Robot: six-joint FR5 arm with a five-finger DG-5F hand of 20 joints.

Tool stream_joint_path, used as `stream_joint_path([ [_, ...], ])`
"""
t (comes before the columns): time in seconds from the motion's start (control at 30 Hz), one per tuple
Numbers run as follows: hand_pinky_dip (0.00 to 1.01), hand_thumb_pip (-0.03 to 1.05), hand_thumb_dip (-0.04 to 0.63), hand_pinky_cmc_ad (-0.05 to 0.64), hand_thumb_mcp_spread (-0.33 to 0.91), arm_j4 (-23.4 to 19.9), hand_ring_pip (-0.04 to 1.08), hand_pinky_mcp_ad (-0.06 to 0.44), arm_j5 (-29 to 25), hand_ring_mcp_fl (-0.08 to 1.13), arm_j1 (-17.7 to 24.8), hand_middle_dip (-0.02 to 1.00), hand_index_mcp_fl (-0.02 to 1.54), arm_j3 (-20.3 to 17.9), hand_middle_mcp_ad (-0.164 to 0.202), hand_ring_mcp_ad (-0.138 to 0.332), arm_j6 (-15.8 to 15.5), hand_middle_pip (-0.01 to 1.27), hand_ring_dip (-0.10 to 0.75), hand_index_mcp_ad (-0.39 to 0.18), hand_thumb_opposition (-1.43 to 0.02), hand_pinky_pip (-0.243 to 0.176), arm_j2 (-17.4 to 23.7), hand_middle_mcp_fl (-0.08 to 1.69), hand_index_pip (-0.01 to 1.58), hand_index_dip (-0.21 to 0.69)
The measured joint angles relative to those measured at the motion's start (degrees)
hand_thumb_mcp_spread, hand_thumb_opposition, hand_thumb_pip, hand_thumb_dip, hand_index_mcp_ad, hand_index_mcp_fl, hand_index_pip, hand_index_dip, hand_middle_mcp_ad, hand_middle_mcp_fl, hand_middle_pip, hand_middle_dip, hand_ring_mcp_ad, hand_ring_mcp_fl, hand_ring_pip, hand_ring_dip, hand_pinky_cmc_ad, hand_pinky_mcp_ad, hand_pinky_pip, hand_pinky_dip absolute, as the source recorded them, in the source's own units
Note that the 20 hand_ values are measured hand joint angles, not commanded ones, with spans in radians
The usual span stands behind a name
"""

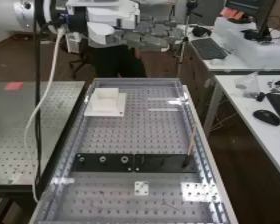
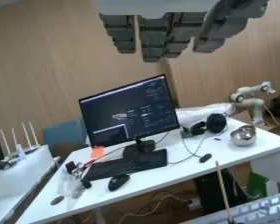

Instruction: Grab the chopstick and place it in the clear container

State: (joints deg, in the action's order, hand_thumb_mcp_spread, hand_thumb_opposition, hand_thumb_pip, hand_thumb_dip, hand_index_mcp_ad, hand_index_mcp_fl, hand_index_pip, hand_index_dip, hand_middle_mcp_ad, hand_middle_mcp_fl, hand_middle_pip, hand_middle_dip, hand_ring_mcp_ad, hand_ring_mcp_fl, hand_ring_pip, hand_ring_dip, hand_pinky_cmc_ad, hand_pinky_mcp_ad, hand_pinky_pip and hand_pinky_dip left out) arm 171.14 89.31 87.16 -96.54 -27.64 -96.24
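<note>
The hand (image 1: 147, 36) is at the top of the frame in the high view, above the far end of the table (image 1: 117, 135), its fingers stretched out nearly straight and touching nothing. In the wrist view the fingers (image 2: 169, 35) are likewise extended, with nothing held between them.

Below the hand in the high view, a pale square container (image 1: 105, 101) rests on its flat base at the upper left of the table. The chopstick (image 1: 192, 140) is well apart from the hand, lower and further right in the frame. It stands close to upright, tilted slightly, its lower end at the right end of a black plate (image 1: 165, 163) that crosses the table. Chopstick and container are apart.

The table is a perforated metal surface with raised side rails. Along the left of the frame lies a second perforated surface (image 1: 41, 130) with a red patch (image 1: 13, 86); at the right are white desks (image 1: 257, 135) bearing a black mouse (image 1: 266, 117) and keyboards (image 1: 208, 48). The wrist view also shows a monitor (image 2: 129, 109), headphones (image 2: 216, 123) and a shiny metal bowl (image 2: 244, 135) before a wood-toned wall (image 2: 51, 65).
</note>
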Motion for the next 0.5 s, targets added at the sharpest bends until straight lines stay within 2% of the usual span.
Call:
stream_joint_path([
  [0.07, 0.02, 0.02, 0.009, 0.038, 0.00, -2.3, 0.01, 0.051, -1.2, 0.01, -0.5, 0.04, 0.02, -0.9, 0.061, 0.005, 2.3, 0.01, 0.031, 0.026, 0.00, -0.010, -1.3, 0.05, 0.01, 0.017],
  [0.13, 0.02, 0.02, 0.009, 0.026, 0.00, -6.9, 0.01, 0.038, -2.5, 0.01, -1.3, 0.04, 0.02, -2.4, 0.059, 0.005, 5.6, 0.01, 0.031, 0.030, -0.01, -0.010, -2.7, 0.05, 0.01, 0.017],
  [0.17, 0.02, 0.04, 0.002, 0.030, 0.01, -7.9, 0.01, 0.042, -2.7, 0.01, -1.5, 0.04, 0.02, -2.7, 0.059, 0.005, 6.3, 0.02, 0.031, 0.033, -0.03, -0.010, -3.0, 0.05, 0.01, 0.017],
  [0.2, 0.02, 0.14, 0.002, 0.030, 0.04, -10.7, 0.02, 0.042, -3.1, 0.01, -1.8, 0.04, 0.02, -3.5, 0.059, 0.005, 8.0, 0.03, 0.031, 0.030, -0.09, -0.010, -3.6, 0.05, 0.01, 0.017],
  [0.23, 0.02, 0.29, 0.009, 0.037, 0.13, -13.5, 0.01, 0.042, -3.6, 0.01, -2.1, 0.05, 0.01, -4.2, 0.058, 0.005, 9.8, 0.05, 0.031, 0.030, -0.17, -0.012, -4.3, 0.05, 0.01, 0.017],
  [0.27, 0.03, 0.36, 0.023, 0.044, 0.18, -14.8, 0.02, 0.038, -3.8, 0.01, -2.3, 0.04, 0.01, -4.6, 0.061, 0.024, 10.6, 0.07, 0.028, 0.030, -0.24, -0.012, -4.5, 0.06, 0.01, 0.033],
  [0.3, 0.04, 0.38, 0.035, 0.065, 0.21, -17.4, 0.03, 0.047, -4.5, 0.01, -2.5, 0.05, 0.02, -5.3, 0.061, 0.031, 12.4, 0.08, 0.031, 0.030, -0.31, -0.014, -5.1, 0.05, 0.02, 0.047],
  [0.33, 0.05, 0.42, 0.052, 0.079, 0.22, -19.3, 0.02, 0.051, -5.1, 0.01, -2.7, 0.08, 0.02, -5.8, 0.061, 0.045, 14.0, 0.09, 0.028, 0.024, -0.41, -0.028, -5.6, 0.05, 0.02, 0.099],
  [0.4, 0.06, 0.51, 0.101, 0.112, 0.27, -21.8, 0.04, 0.049, -6.3, 0.01, -3.0, 0.15, 0.06, -6.5, 0.063, 0.079, 16.5, 0.09, 0.028, 0.024, -0.49, -0.044, -6.4, 0.07, 0.04, 0.173],
  [0.43, 0.08, 0.56, 0.117, 0.127, 0.27, -22.8, 0.04, 0.072, -6.8, 0.01, -3.1, 0.19, 0.07, -6.8, 0.059, 0.089, 17.6, 0.10, 0.028, 0.024, -0.52, -0.058, -6.7, 0.12, 0.03, 0.199],
  [0.5, 0.08, 0.61, 0.141, 0.145, 0.28, -25.4, 0.05, 0.080, -8.7, 0.01, -3.5, 0.27, 0.12, -7.5, 0.059, 0.103, 20.8, 0.11, 0.028, 0.019, -0.59, -0.075, -7.7, 0.19, 0.05, 0.253],
])
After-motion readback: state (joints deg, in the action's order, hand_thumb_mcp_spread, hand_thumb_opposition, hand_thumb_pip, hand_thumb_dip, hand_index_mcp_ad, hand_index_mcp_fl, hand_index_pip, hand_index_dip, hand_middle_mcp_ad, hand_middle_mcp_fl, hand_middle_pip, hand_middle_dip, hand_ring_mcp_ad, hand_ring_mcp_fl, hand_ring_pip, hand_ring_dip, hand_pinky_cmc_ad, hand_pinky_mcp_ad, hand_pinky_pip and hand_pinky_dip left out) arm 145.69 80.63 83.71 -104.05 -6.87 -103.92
